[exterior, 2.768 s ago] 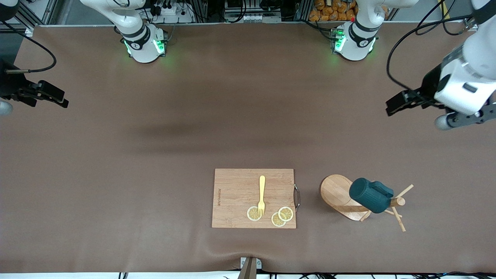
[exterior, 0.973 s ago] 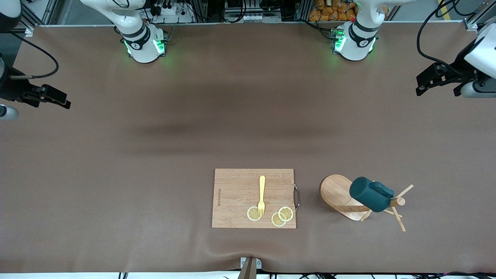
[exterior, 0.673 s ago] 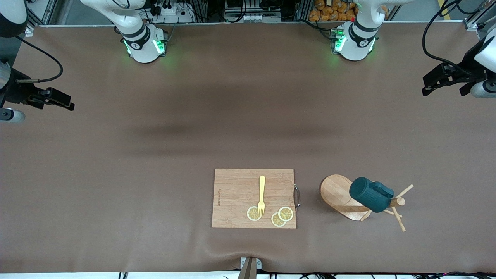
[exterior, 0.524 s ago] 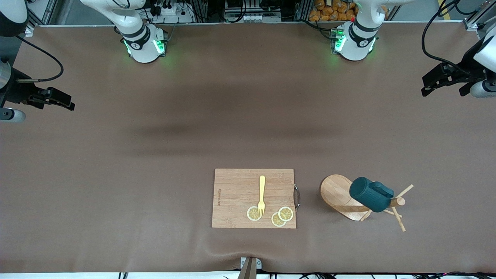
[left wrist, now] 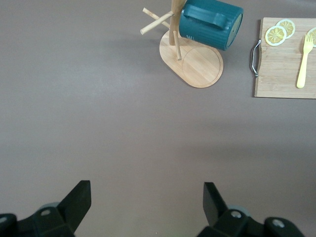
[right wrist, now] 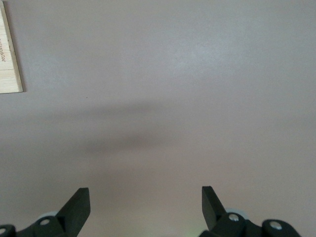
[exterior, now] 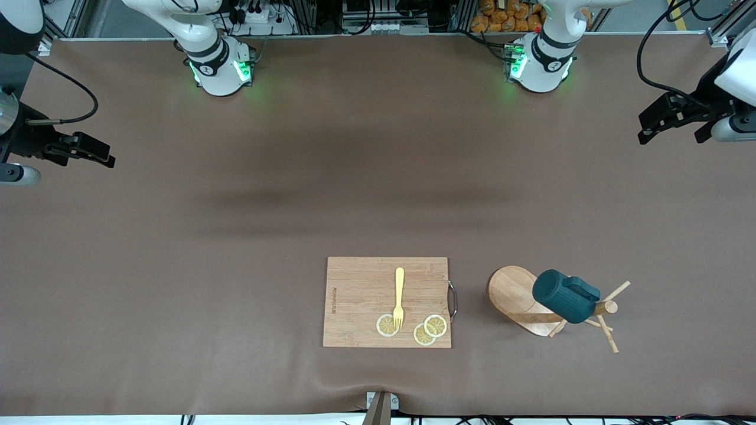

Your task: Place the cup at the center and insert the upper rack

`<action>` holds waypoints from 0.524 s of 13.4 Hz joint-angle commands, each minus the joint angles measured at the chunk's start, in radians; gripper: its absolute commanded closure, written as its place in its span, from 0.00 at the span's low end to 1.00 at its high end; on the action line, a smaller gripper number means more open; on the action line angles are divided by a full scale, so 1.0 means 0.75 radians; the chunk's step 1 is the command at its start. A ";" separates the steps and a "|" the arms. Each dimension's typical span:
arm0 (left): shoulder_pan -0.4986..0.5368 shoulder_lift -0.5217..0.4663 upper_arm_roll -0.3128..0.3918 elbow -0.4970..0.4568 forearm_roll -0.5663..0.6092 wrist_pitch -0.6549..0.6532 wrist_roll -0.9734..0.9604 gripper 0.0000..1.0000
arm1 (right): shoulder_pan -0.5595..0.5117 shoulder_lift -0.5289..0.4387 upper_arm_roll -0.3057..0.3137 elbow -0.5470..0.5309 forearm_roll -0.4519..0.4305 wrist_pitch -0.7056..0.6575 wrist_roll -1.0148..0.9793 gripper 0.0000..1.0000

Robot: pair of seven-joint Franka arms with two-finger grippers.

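1 cup (exterior: pixel 561 304) hung tilted on upper rack (exterior: pixel 520 300), rack beside cutting board (exterior: pixel 360 295) with fork (exterior: pixel 399 298) and 3 lemon slices (exterior: pixel 435 325). Left tool (exterior: pixel 664 121) and right tool (exterior: pixel 82 150) spread wide, empty, over counter (exterior: pixel 236 236) ends.

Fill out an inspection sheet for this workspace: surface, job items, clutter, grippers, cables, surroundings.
Surface: brown table mat, one wrinkle at the edge nearest the front camera.
Job's things: cup hangs on the upper rack, which stands upright toward the left arm's end.
Clutter: cutting board beside the rack, carrying a yellow fork and three lemon slices.
Grippers: left gripper open, empty, over bare mat at the left arm's end; right gripper open, empty, over bare mat at the right arm's end.
Cables: black cables loop from both wrists.
Surroundings: equipment past the bases' edge.
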 commanded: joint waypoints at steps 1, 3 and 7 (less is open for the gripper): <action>-0.001 -0.041 -0.002 -0.028 0.024 0.009 -0.012 0.00 | -0.009 -0.016 -0.002 -0.010 -0.019 0.006 -0.008 0.00; -0.001 -0.041 -0.002 -0.026 0.024 -0.007 -0.020 0.00 | -0.009 -0.016 -0.002 -0.010 -0.019 0.006 -0.006 0.00; -0.015 -0.037 0.004 0.007 0.022 -0.085 -0.071 0.00 | -0.009 -0.016 -0.002 -0.012 -0.019 0.004 -0.006 0.00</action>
